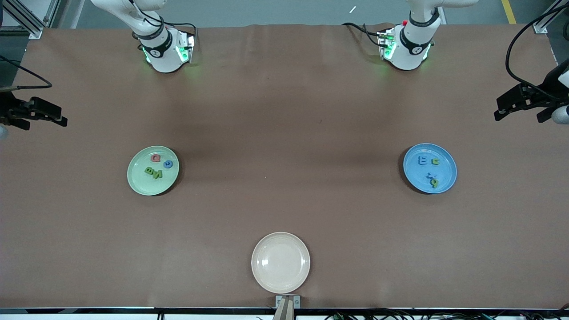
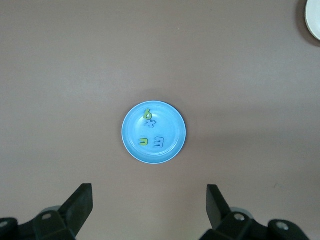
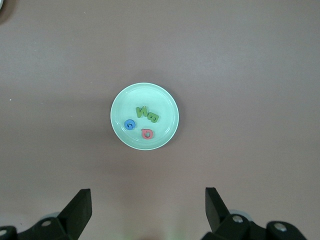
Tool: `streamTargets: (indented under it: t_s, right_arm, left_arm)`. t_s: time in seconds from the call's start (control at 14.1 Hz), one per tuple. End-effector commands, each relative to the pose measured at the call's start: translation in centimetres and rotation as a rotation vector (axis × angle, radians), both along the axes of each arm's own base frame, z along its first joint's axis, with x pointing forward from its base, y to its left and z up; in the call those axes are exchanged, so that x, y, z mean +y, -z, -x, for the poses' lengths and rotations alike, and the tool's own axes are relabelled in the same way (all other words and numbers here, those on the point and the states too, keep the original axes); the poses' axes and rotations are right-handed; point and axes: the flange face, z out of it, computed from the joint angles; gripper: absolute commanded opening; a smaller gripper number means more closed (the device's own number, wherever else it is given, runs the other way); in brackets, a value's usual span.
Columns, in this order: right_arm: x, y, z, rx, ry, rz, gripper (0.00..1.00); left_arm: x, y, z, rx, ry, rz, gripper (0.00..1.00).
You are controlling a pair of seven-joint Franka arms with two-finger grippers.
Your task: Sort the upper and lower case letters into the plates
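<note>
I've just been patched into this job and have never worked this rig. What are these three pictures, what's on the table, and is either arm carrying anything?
Two robot arms stand at one edge of a brown table. The wide picture looks down from a high camera facing them. The other two come from cameras on the arms' wrists, each looking down past its own hand.

The left hand hangs high over the blue plate, open and carrying nothing. The right hand hangs over the mint green plate, also open with nothing in it.

Each of those plates holds four small toy letters: the blue plate's letters at the left arm's end, the green plate's letters at the right arm's end. A cream plate lies nearest the front camera, with nothing visible on it.
</note>
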Motion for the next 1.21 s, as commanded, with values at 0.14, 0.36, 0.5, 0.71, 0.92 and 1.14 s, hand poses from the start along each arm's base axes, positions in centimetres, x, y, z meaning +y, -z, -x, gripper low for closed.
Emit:
streamTargets:
  t_s: [0.14, 0.36, 0.5, 0.71, 0.92, 1.14]
  right_arm:
    - [-0.1, -2.3, 2.8, -0.012, 0.004, 0.013, 1.00]
    - [-0.3, -3.4, 4.0, -0.009, 0.006, 0.011, 1.00]
    - [-0.2, -4.3, 5.0, -0.005, 0.007, 0.009, 1.00]
    - [-0.2, -5.0, 5.5, -0.008, 0.005, 0.009, 1.00]
    - [-0.3, -4.3, 5.3, 0.007, -0.001, 0.049, 1.00]
    - [-0.2, -4.0, 5.2, 0.010, -0.003, 0.049, 1.00]
  left_arm:
    - [0.1, -0.7, 0.4, 0.003, 0.004, -0.001, 1.00]
    - [0.2, -0.7, 0.4, 0.003, 0.001, -0.001, 1.00]
    - [0.2, -0.7, 0.4, 0.003, 0.001, -0.001, 1.00]
    - [0.1, -0.8, 0.4, 0.002, 0.002, -0.001, 1.00]
    - [0.1, -0.7, 0.4, 0.003, 0.005, -0.001, 1.00]
    - [-0.1, -0.8, 0.5, 0.003, 0.007, -0.001, 1.00]
